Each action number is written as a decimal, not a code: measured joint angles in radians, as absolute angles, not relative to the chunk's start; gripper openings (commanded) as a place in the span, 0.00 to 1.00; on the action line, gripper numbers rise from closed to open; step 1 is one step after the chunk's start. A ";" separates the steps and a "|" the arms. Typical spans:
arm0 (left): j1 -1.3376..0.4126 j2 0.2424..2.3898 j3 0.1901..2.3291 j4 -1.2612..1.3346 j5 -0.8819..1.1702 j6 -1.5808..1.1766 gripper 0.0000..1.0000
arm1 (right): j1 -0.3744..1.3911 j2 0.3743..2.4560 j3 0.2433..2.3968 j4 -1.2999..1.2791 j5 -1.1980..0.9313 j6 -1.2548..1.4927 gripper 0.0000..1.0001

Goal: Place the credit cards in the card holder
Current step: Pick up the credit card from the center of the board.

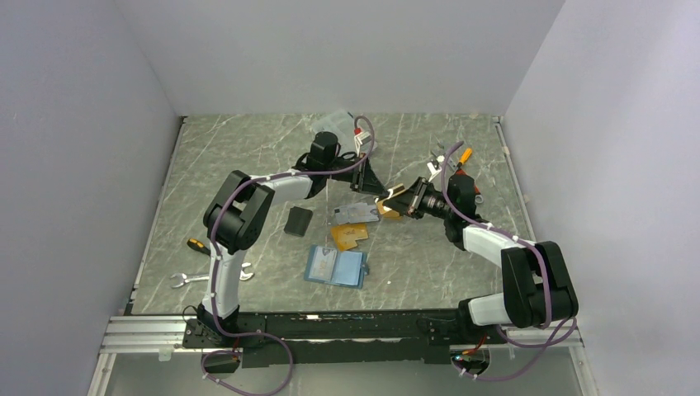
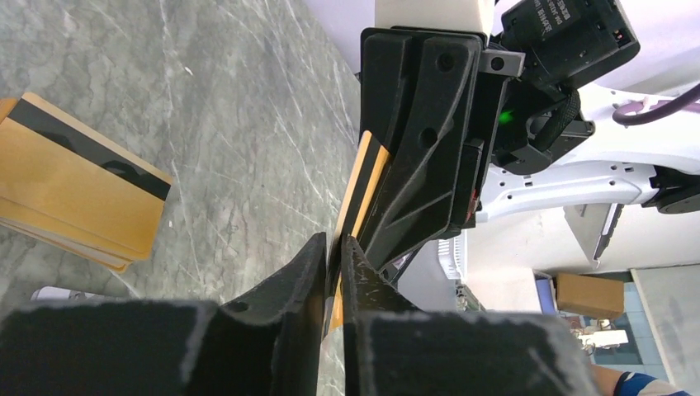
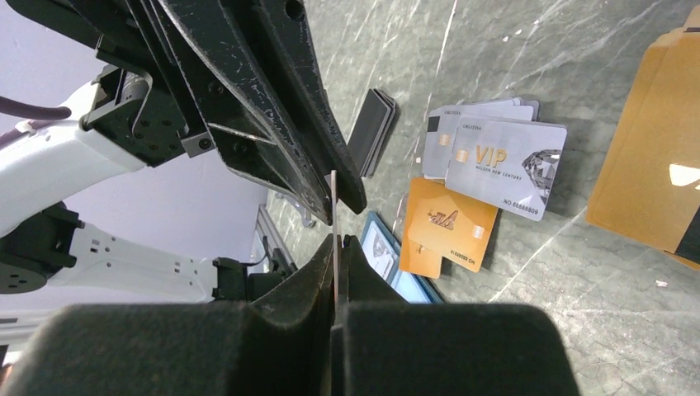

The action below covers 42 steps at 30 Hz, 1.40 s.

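At mid-frame in the top view, the right gripper (image 3: 334, 241) is clamped tight on one edge of an orange-gold card (image 2: 361, 188). The left gripper (image 2: 333, 252), nearly closed, seems to pinch the opposite edge. The card holder (image 1: 336, 266) lies open lower down, with gold cards (image 1: 355, 214) just above it.

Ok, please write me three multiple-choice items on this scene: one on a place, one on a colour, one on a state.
1. Where lies the card holder? A at the far wall; B on the near side of the loose cards; C in a gripper.
2. Colour of the held card? A silver; B black; C orange-gold.
3. The card holder is: A open; B snapped shut; C standing on edge.
Key: 1 B, seen from above it lies nearer; 2 C, gold edges show; 3 A, its light inside shows.
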<state>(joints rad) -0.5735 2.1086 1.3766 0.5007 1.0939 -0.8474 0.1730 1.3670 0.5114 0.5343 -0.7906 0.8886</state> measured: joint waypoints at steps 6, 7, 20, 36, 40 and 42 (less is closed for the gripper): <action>-0.573 2.113 1.382 0.520 1.102 -0.863 0.11 | 0.167 1.367 0.521 0.516 -0.797 0.874 0.00; -0.573 2.114 1.382 0.530 1.103 -0.873 0.08 | 0.167 1.367 0.523 0.514 -0.797 0.870 0.00; -0.579 2.118 1.375 0.604 1.101 -0.915 0.00 | 0.136 1.314 0.524 0.440 -0.796 0.841 0.15; -0.560 2.103 1.317 0.685 1.106 -1.018 0.00 | 0.044 1.255 0.468 0.529 -0.785 0.933 0.15; -0.559 2.091 1.303 0.722 1.101 -1.052 0.00 | 0.044 1.266 0.461 0.609 -0.790 0.992 0.08; -0.558 2.083 1.297 0.739 1.097 -1.066 0.03 | 0.044 1.276 0.456 0.661 -0.796 1.029 0.06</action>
